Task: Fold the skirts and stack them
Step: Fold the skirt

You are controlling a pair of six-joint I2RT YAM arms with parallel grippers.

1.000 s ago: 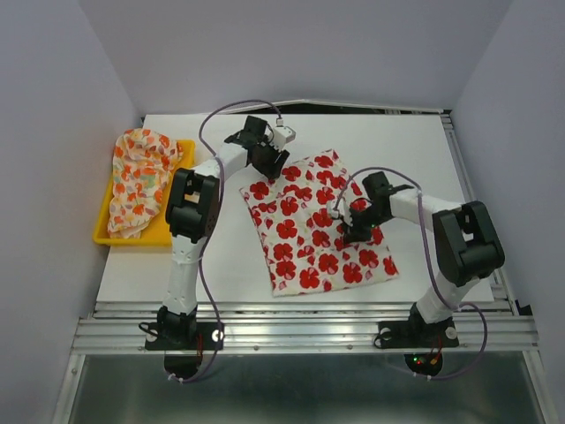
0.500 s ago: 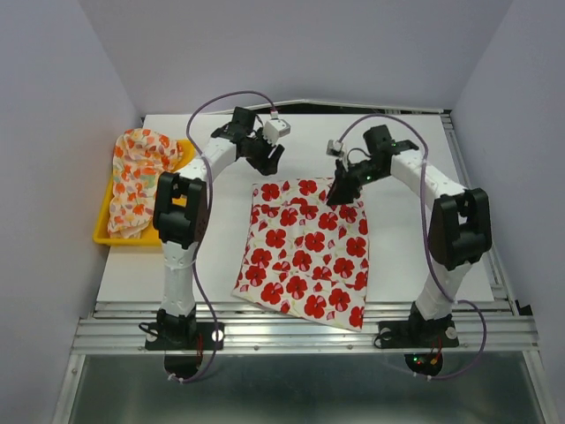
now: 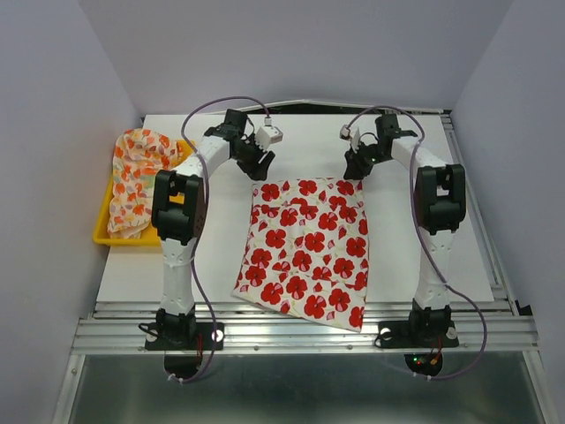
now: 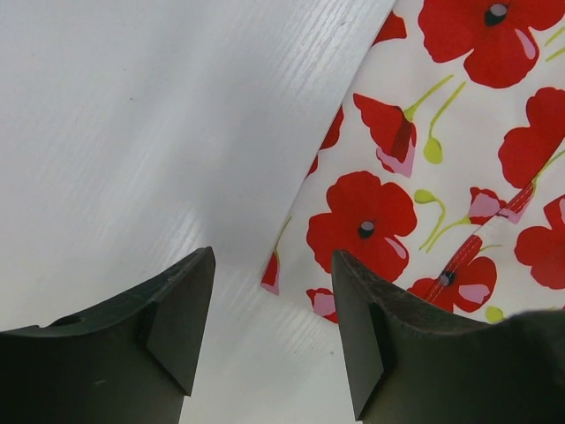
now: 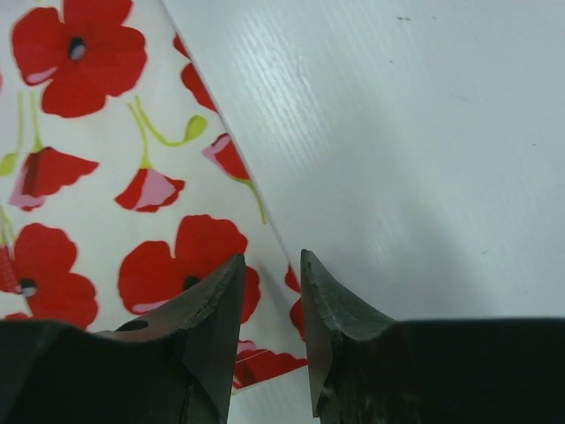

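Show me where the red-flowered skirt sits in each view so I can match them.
Top external: red-flowered skirt flat at mid-table, centre of picture.
Left wrist: fills the right side.
Right wrist: fills the left side.
Shared landmark: the skirt's straight edge against the white table.

Stretched forward, the left hand (image 4: 274, 265) gapes wide, the right hand (image 5: 272, 265) parts narrowly, both empty.

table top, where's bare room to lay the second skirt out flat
Widest bare patch: white table right of the spread white red-flowered cloth skirt, though the right arm stands in it. A free strip runs behind the skirt's far edge. Crowded left: yellow plastic tray and left arm leave only a narrow lane.
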